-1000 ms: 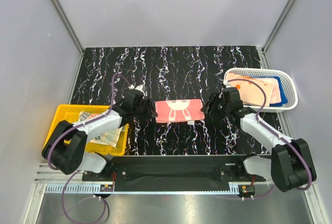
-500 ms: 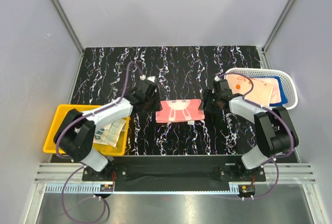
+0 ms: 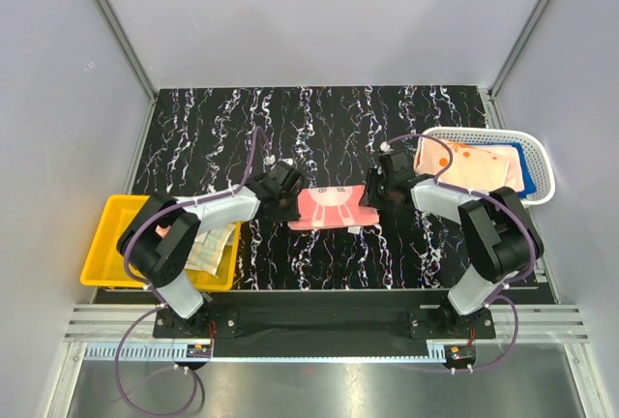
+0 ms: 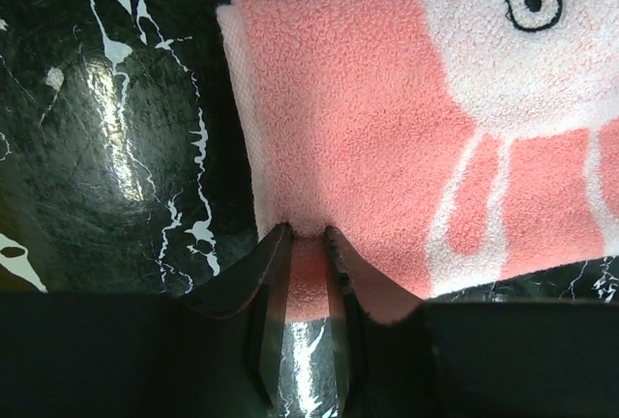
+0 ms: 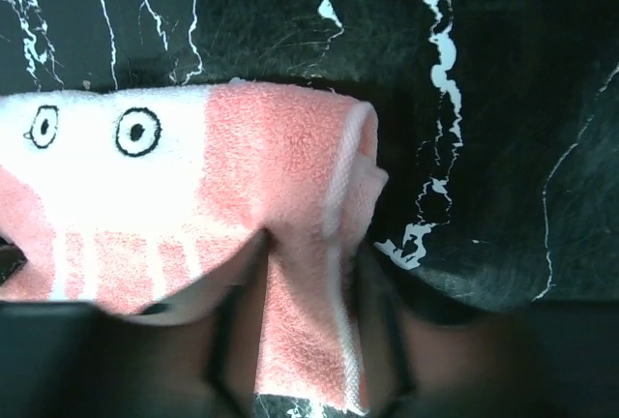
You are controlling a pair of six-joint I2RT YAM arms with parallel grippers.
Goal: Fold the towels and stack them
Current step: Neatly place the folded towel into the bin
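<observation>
A salmon-pink towel (image 3: 332, 207) with a white cartoon figure lies folded in the middle of the black marbled table. My left gripper (image 3: 287, 207) is shut on the towel's left edge; the left wrist view shows the cloth (image 4: 387, 128) pinched between the fingers (image 4: 276, 263). My right gripper (image 3: 371, 194) is closing on the towel's right edge, with the cloth (image 5: 290, 195) bunched and lifted there. More towels, orange, pale pink and blue (image 3: 474, 168), lie in the white mesh basket. A beige lettered towel (image 3: 208, 249) lies in the yellow bin.
The yellow bin (image 3: 111, 229) stands at the near left beside the left arm. The white mesh basket (image 3: 542, 162) stands at the right. Grey walls close off the table at the back and both sides.
Both grippers have moved inward from beside the towel onto its left and right edges; the left has closed on the cloth and the right is still closing. The towel's right edge is now bunched up.
</observation>
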